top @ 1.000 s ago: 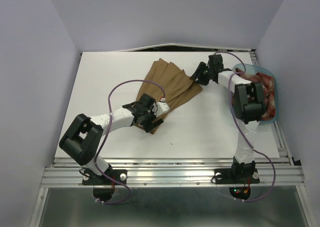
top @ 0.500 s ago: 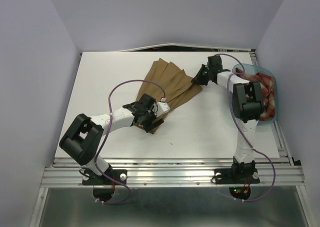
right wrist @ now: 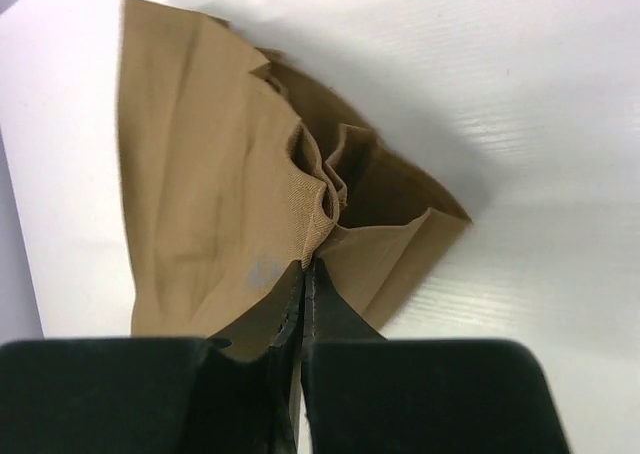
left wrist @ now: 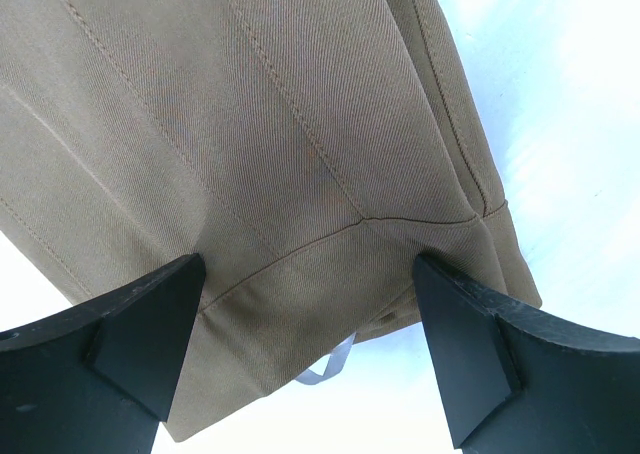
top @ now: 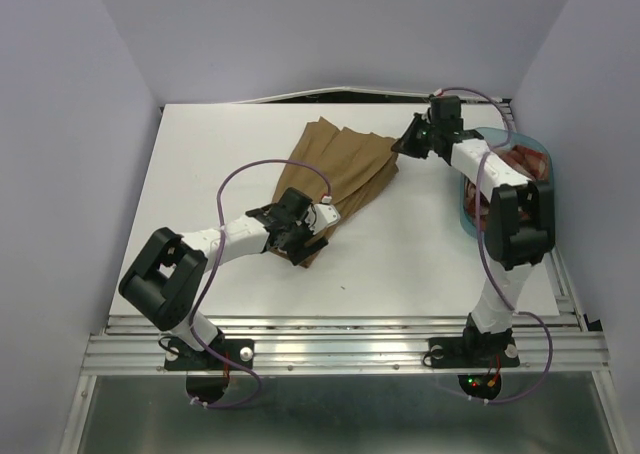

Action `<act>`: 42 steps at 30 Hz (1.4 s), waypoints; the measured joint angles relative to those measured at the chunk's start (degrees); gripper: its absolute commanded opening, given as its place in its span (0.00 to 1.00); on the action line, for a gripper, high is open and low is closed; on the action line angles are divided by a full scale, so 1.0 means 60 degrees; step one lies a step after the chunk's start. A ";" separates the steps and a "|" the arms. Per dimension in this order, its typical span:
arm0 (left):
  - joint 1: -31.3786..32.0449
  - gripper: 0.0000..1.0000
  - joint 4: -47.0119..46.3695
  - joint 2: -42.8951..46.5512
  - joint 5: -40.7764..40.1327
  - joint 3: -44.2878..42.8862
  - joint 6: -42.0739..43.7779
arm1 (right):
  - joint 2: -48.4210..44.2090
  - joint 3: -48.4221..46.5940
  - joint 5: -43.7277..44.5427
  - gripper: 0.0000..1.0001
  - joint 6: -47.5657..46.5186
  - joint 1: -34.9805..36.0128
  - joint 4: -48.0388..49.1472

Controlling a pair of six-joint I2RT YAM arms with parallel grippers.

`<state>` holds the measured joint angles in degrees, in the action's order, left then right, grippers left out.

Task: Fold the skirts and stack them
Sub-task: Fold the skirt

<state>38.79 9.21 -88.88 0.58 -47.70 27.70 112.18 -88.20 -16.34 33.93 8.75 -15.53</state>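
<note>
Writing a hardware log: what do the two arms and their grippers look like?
The left arm and right arm have white links and bulky black joint housings. A thin purple cable loops along each. The left gripper and right gripper have matte-black wedge fingers.

Lab cell: white table (top: 220,154), blank walls (top: 330,24)
</note>
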 measured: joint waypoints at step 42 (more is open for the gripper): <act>0.0164 0.99 0.0659 0.3319 0.0525 0.0805 0.2841 | 0.3177 -0.3034 0.1257 0.89 -0.3683 0.0313 -0.0896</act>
<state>39.77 13.17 -68.97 3.73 -42.87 44.75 131.24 -106.41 -8.80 11.84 10.63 -20.91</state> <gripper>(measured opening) 0.986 0.841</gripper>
